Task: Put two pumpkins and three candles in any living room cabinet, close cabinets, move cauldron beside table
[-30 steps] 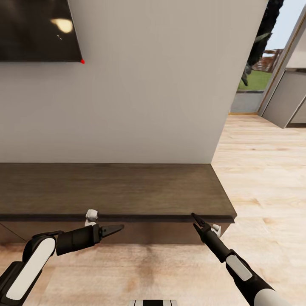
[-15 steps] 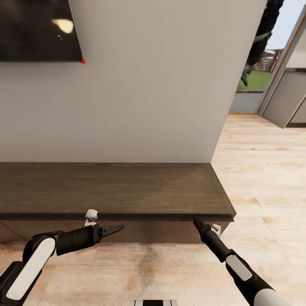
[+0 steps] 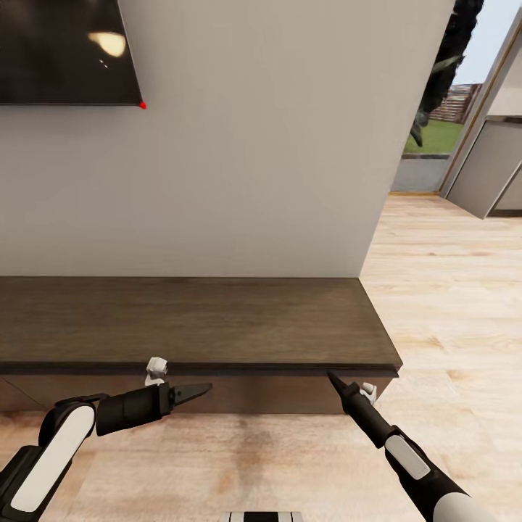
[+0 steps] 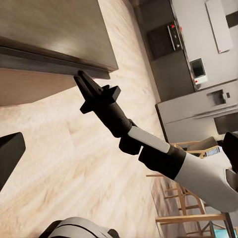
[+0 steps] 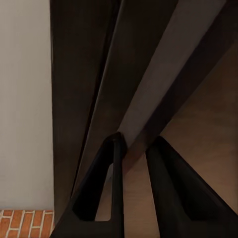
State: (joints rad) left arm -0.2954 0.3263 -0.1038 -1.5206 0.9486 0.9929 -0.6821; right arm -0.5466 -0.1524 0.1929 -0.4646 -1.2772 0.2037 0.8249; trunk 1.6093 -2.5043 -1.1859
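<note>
The cabinet point(image 3: 203, 319) is a long, low, dark brown wood unit against the wall, and its drawer fronts sit flush. My right gripper point(image 3: 330, 378) is shut, with its tip just below the front lip of the cabinet top, near the right end. In the right wrist view its fingertips point(image 5: 115, 148) sit close together against the dark front edge of the cabinet point(image 5: 84, 74). My left gripper point(image 3: 201, 390) hovers open in front of the cabinet face, pointing right towards the right gripper point(image 4: 82, 79). Pumpkins, candles, cauldron and table are out of view.
A dark TV point(image 3: 65, 51) hangs on the pale wall above the cabinet. Light wood floor point(image 3: 449, 290) runs right of the cabinet's end towards a glass door point(image 3: 435, 138). The left wrist view shows kitchen units point(image 4: 198, 74) and wooden chairs point(image 4: 193, 218) further off.
My right gripper has closed its open fingers at the cabinet top's front edge. The left arm has stayed still.
</note>
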